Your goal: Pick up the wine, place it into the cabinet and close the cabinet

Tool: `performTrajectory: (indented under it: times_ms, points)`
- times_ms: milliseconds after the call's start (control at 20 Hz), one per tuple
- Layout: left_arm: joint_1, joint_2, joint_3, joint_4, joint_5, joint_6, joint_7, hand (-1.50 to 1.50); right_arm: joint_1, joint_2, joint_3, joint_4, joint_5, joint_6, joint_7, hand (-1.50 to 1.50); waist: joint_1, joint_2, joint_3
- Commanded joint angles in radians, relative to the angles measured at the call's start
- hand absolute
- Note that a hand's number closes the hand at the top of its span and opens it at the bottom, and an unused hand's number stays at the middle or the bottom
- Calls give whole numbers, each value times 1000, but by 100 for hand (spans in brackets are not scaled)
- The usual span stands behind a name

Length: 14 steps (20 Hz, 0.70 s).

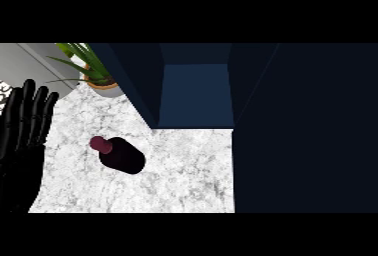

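A dark wine bottle with a maroon cap stands on the white marble counter, in front of the cabinet. The dark blue cabinet stands open, its lighter blue inside showing at the top middle. Its door swings out and fills the right side of the view. My left hand rests open at the left edge, fingers up, well to the left of the bottle and apart from it. My right hand does not show.
A potted green plant sits at the counter's back left, beside the cabinet's left wall. Bare marble lies all around the bottle, between the hand and the open door.
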Motion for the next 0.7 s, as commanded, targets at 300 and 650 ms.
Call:
performTrajectory:
  times_ms: [300,650]
  points:
    - [101,-134,-334,29,46,131,58,-150,147,4,146,-93,-91,134,66,-150,-4,-27,-12]
    - [138,-136,-579,-56,-22,336,108,-150,253,-43,130,-274,-156,168,176,-150,0,-30,-8]
